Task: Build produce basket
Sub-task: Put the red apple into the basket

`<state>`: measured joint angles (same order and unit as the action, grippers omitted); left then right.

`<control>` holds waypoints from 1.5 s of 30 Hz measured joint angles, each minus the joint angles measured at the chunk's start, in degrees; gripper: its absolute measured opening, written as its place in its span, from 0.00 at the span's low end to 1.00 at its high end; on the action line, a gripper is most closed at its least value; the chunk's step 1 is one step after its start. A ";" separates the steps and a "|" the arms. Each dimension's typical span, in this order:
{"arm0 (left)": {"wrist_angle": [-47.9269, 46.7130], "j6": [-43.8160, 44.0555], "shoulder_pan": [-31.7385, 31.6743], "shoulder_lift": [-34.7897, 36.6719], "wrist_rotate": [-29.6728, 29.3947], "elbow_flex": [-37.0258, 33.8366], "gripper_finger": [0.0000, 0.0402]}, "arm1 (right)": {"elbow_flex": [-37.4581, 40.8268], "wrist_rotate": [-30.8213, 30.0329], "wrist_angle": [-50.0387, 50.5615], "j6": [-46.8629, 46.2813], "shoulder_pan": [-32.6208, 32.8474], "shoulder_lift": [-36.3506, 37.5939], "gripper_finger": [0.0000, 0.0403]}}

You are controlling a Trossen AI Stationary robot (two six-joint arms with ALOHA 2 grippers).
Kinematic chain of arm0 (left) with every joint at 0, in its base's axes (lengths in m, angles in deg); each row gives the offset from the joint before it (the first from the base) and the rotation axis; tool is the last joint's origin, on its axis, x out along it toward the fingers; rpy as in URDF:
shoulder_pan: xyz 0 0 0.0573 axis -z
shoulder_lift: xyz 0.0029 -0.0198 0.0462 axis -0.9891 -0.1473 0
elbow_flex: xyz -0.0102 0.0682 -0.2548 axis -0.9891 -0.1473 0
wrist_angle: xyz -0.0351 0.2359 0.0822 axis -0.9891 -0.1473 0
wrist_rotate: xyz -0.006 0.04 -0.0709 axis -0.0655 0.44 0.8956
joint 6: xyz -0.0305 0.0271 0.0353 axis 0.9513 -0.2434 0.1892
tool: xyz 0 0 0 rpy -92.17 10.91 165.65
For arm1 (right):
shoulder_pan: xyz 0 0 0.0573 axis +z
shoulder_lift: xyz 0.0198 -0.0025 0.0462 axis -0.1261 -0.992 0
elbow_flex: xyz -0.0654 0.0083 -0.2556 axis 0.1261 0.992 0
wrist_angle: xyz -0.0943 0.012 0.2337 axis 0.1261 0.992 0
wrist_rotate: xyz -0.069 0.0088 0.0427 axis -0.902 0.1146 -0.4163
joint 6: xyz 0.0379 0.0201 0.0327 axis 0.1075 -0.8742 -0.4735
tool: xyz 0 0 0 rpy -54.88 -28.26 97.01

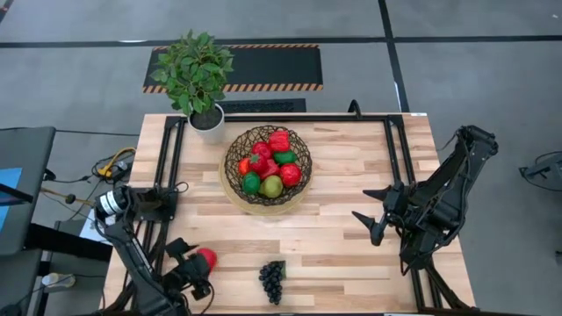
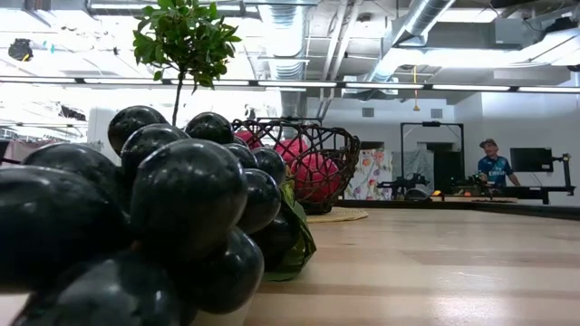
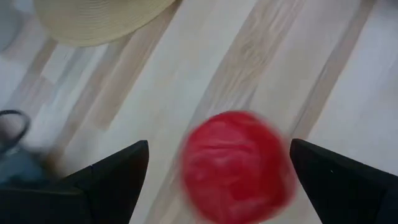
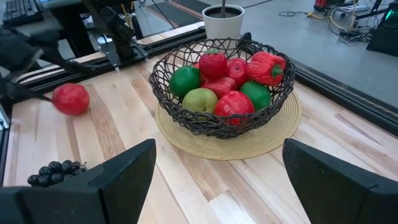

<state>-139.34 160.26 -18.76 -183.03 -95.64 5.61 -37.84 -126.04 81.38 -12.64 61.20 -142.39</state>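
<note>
The dark woven basket (image 1: 266,165) stands on its tan round base at the table's middle and holds several red and green pieces and a yellow-green pear (image 4: 200,99). A red round fruit (image 1: 207,257) lies on the table near the near left corner. My left gripper (image 1: 198,265) is open, and its fingers stand on either side of the fruit (image 3: 236,165). I see no touch. A dark purple grape bunch (image 1: 272,281) lies near the table's near edge and fills the left of the low view (image 2: 163,208). My right gripper (image 1: 362,204) is open and empty, right of the basket.
A white pot with a green leafy plant (image 1: 200,79) stands at the far edge, behind the basket. Black frame rails (image 1: 391,149) run along the table's left and right sides. A person (image 2: 494,163) stands far off in the room. Bare wood lies between the basket and the grapes.
</note>
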 joint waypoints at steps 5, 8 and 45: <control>10.78 -0.58 -1.57 0.00 -0.50 -6.28 0.94 | 0.00 0.06 -0.02 -0.04 0.00 0.00 0.91; 17.20 -1.87 -2.35 0.00 1.24 -9.21 0.94 | 0.00 0.14 -0.04 -0.04 0.00 0.00 0.91; 11.54 -15.47 -17.91 -0.09 -14.29 4.87 0.83 | 0.00 0.61 0.37 0.09 0.00 0.00 0.91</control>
<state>-127.79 144.79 -36.67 -183.12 -109.93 10.47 -37.84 -125.43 81.75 -12.55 61.20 -142.39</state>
